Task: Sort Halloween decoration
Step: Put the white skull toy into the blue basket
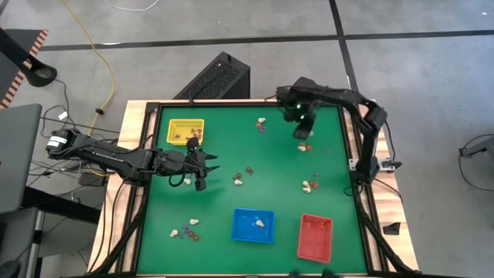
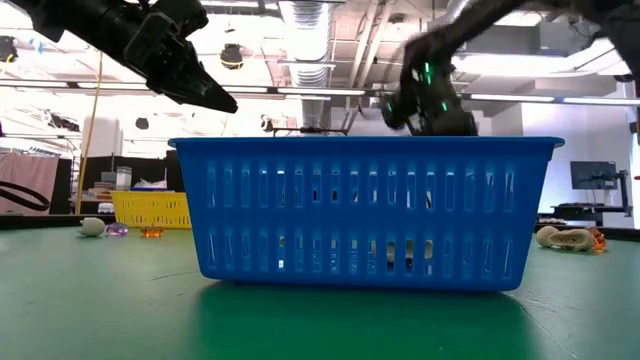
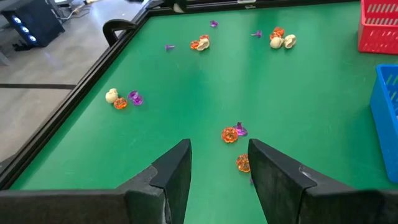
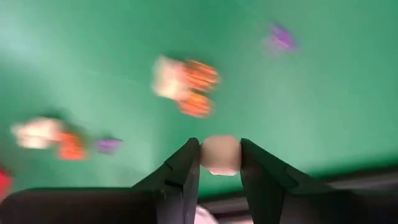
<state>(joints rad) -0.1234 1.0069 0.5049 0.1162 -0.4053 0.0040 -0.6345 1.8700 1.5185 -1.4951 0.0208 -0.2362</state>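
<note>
The right gripper point(image 4: 219, 163) is clamped on a small cream trinket point(image 4: 220, 154), pinched between its two dark fingers point(image 4: 186, 168) above the green table point(image 1: 270, 174). Seen from overhead, this right gripper point(image 1: 302, 131) hangs over the table's one o'clock area, with a small cluster of trinkets point(image 1: 306, 145) just beside it toward the centre. In the wrist view a cream-and-orange cluster point(image 4: 185, 82) lies on the green below the held piece, a purple bit point(image 4: 281, 37) lies apart from it, and another cream, orange and purple group point(image 4: 59, 140) sits off to the side.

The left gripper point(image 1: 201, 164) hovers at about nine o'clock with its fingers point(image 3: 172, 177) spread apart and nothing between them. Ahead of it lie orange pieces point(image 3: 230, 134) with a purple one point(image 3: 241, 130) touching, and more trinkets point(image 3: 123, 99) are scattered across the green.

A yellow tray point(image 1: 186, 130) sits at eleven o'clock, just beside the left gripper. A blue tray point(image 1: 253, 225) at six o'clock holds a cream piece point(image 1: 260, 223). A red tray point(image 1: 315, 237) stands at five o'clock. Loose trinkets also lie at seven o'clock point(image 1: 185, 230), near the centre point(image 1: 241, 178), at three o'clock point(image 1: 309, 185) and at twelve o'clock point(image 1: 262, 122).
</note>
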